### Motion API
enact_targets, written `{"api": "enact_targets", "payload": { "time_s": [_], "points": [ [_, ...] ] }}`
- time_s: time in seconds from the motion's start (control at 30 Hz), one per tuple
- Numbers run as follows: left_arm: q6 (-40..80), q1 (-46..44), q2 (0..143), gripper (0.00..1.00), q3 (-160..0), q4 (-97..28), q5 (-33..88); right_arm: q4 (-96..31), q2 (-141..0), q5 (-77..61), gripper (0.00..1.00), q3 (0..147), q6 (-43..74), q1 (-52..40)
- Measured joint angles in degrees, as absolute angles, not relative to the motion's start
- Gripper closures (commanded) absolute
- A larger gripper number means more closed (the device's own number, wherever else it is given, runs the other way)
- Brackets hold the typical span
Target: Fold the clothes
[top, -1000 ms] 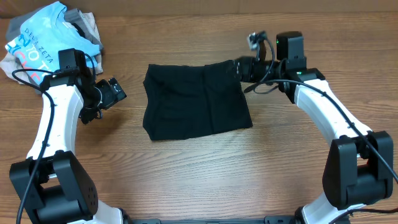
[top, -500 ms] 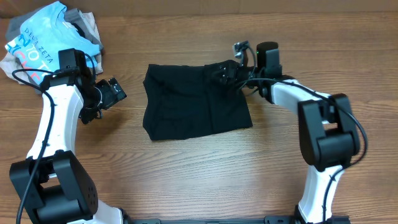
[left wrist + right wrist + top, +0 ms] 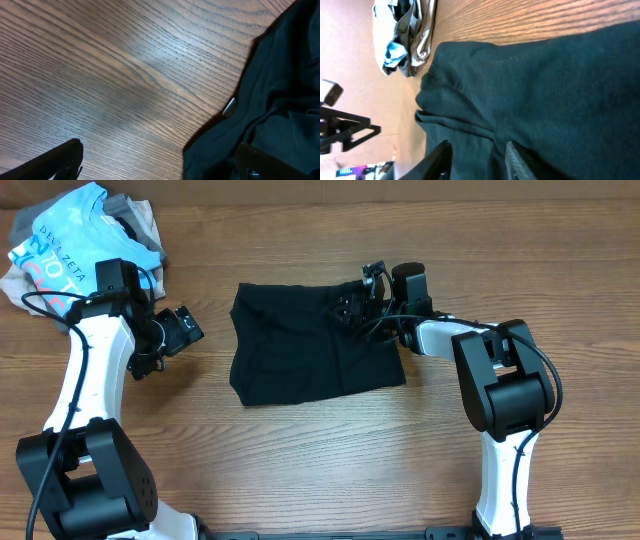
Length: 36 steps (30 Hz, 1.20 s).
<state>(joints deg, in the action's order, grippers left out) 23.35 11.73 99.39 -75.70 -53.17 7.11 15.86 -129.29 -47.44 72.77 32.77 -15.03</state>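
overhead: the black garment [image 3: 315,345] lies folded into a rough rectangle at the middle of the wooden table [image 3: 300,460], flat, its lower edge slanting a little. the right gripper [image 3: 352,305] is over the garment's upper right part, and its arm reaches in from the right edge of the cloth. the left gripper [image 3: 188,328] hangs over bare wood, near the garment's left edge but apart from it. in the far left corner sits a heap of other clothes: a light blue tee [image 3: 60,235] with white and red lettering on top, and grey and beige garments [image 3: 140,218] beside and under it.

left wrist: the left gripper [image 3: 159,150] has its fingers [image 3: 60,161] spread wide, with nothing between them. one finger is over the wood grain of the table [image 3: 100,70], the other over dark cloth. the black garment [image 3: 285,90] fills the right side, rumpled along its edge, with a small pale label [image 3: 228,106] right at the border.

right wrist: the right gripper [image 3: 477,147] is low over the black garment [image 3: 545,85], its two fingers [image 3: 442,155] a little apart. dark cloth shows in the gap and a crease runs toward it, but nothing is clamped. beyond the cloth's far edge are the table [image 3: 520,15] and the heap, with the light blue tee [image 3: 395,52] next to a grey garment [image 3: 422,30].
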Motion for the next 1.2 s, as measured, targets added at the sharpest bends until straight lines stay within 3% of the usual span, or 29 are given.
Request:
{"api": "enact_targets", "payload": {
  "time_s": [0.13, 0.3, 0.37, 0.57, 0.77, 0.83, 1.2],
  "points": [
    [23.4, 11.7, 99.4, 0.00, -75.7, -53.1, 7.5, 14.7, -129.2, -49.3, 0.53, 75.6, 32.8, -14.4],
    [23.4, 11.5, 99.4, 0.00, -75.7, -53.3, 7.9, 10.1, -123.2, -47.8, 0.31, 77.1, 32.2, -13.8],
    [23.4, 11.2, 99.4, 0.00, -75.7, -53.4, 8.2, 6.9, -118.3, -46.4, 0.28, 77.3, 31.4, -13.6],
    [23.1, 9.4, 99.4, 0.00, -74.6, -51.2, 9.5, -15.9, -100.3, -31.7, 0.25, 79.0, 27.4, -13.6],
    [20.9, 6.7, 99.4, 0.00, -71.3, -46.2, 12.6, -37.1, -93.3, -11.4, 0.10, 79.5, 25.9, -13.4],
    [20.3, 5.9, 99.4, 0.00, -70.4, -44.2, 14.2, -43.0, -93.3, -7.8, 0.00, 79.4, 25.8, -13.1],
    [19.3, 5.1, 101.2, 0.00, -67.8, -38.9, 22.4, -51.2, -93.3, -2.0, 0.00, 79.4, 25.4, -11.0]
  ]
}}
